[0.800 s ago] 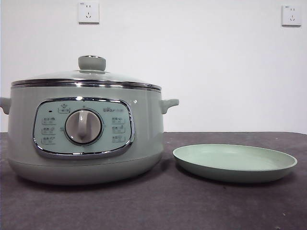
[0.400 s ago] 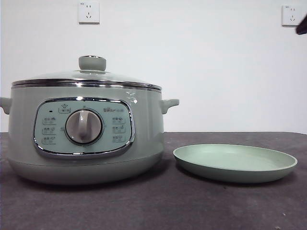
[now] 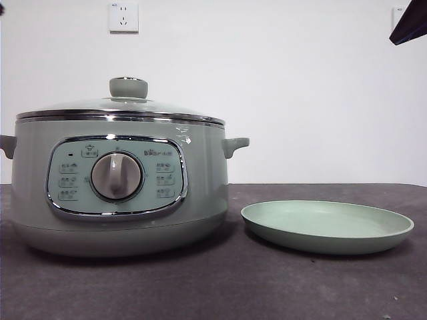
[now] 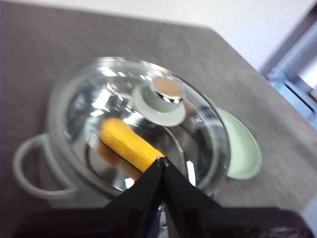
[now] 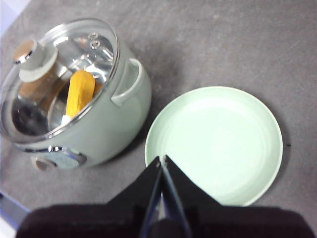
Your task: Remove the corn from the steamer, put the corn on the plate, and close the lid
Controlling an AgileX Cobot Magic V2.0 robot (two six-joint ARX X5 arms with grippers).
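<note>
Far left on the dark grey table [image 3: 220,287]: the steamer [image 3: 200,193], a big round pot in pale sage green, small loop handles at its sides, a chrome-framed control panel [image 3: 67,177] on the front with a silver dial [image 3: 117,176] at its centre; closed on top by the lid [image 3: 87,107], clear domed glass with a chrome rim and a pale green knob [image 3: 128,87] capped in shiny metal.

Inside the pot, seen through the glass from both wrist cameras: the corn [image 5: 80,92], a short stubby cob, yellow-orange, smooth-looking, narrowing at one end, lying on the shiny metal floor just beside the knob's line of sight; untouched.

Just right of the pot, near but not touching: the plate [image 3: 393,230], shallow, round, pale green with a raised rim; nothing on it.

High above the pot: the left gripper [image 4: 162,161], black fingers pressed together to a point, holding nothing, poised over the lid's edge.

High above the plate's near rim: the right gripper [image 5: 162,159], fingers likewise closed tip to tip and empty; visible in the front camera only as a dark tip at the top right corner.

On the white wall behind: two sockets [image 3: 123,17], one above the pot, one partly hidden at the far right.
</note>
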